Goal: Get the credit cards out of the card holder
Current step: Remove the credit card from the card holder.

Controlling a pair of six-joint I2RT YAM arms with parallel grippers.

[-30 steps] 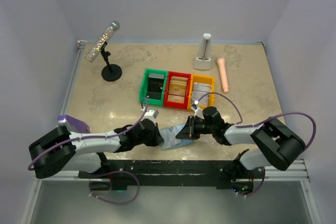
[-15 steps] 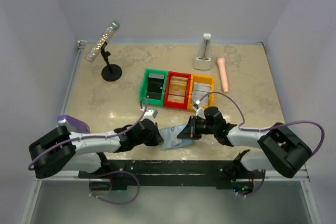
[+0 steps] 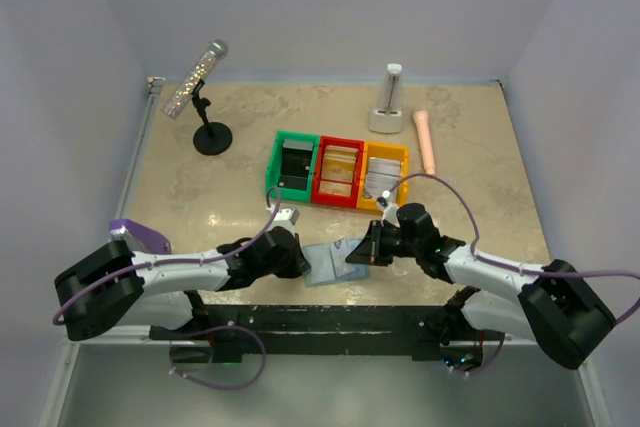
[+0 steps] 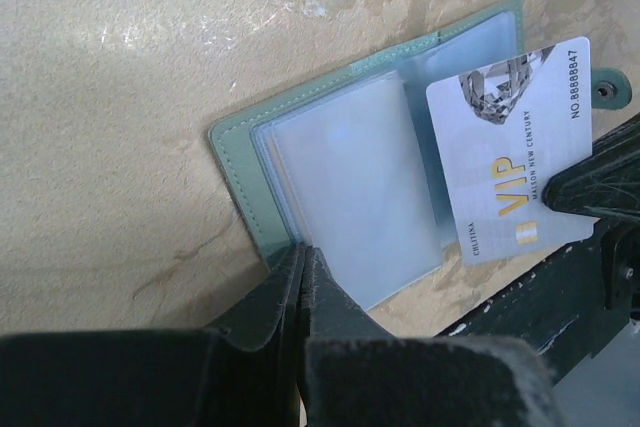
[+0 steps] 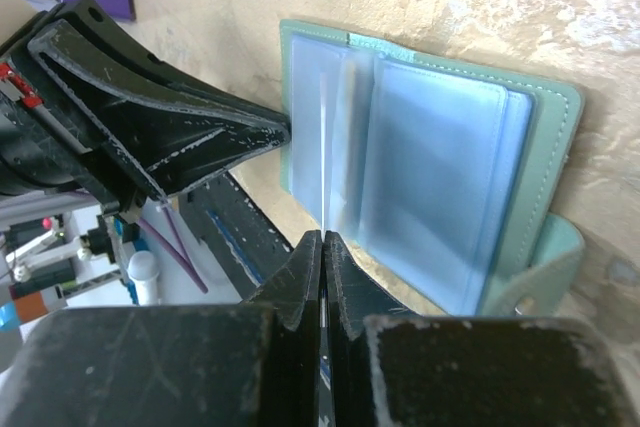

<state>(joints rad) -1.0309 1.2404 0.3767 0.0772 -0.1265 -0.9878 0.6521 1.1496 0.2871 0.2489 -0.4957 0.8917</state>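
Card holder (image 4: 330, 162): open, L tool (image 4: 303, 252) clamping its edge. VIP card (image 4: 510, 147): pinched in R tool (image 5: 323, 237), nearly out of holder; others possibly inside.

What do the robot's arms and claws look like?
The left arm and right arm are pale grey tubes with chunky black joints, each trailing a thin purple cable. The left claw and right claw are black, with two flat, scuffed, wedge-shaped fingers.

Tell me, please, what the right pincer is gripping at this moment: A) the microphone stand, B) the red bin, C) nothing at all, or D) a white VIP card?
D: the right pincer is shut on the edge of the white VIP card, which overlaps one panel of the open card holder.
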